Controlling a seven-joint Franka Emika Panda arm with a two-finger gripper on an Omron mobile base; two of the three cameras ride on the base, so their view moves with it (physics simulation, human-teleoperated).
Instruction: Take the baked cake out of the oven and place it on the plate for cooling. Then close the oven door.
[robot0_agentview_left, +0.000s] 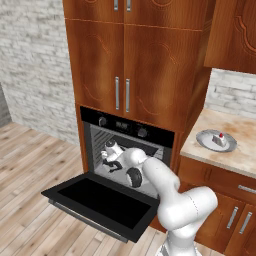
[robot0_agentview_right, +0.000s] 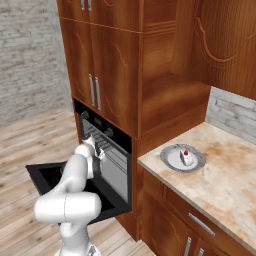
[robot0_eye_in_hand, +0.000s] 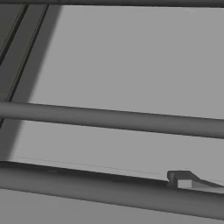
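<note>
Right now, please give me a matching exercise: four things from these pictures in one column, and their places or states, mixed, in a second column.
Things:
1. cake
2. oven door
3. hand
4. plate

Places or states:
A. folded down, open
B. on the counter
C. inside the oven
D. on the plate

Pairs: 1-D, 2-A, 3-C, 4-B

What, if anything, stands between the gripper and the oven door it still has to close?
Nothing visible blocks it, but the gripper is inside the oven, above the lowered oven door. The baked cake already sits on the plate.
</note>
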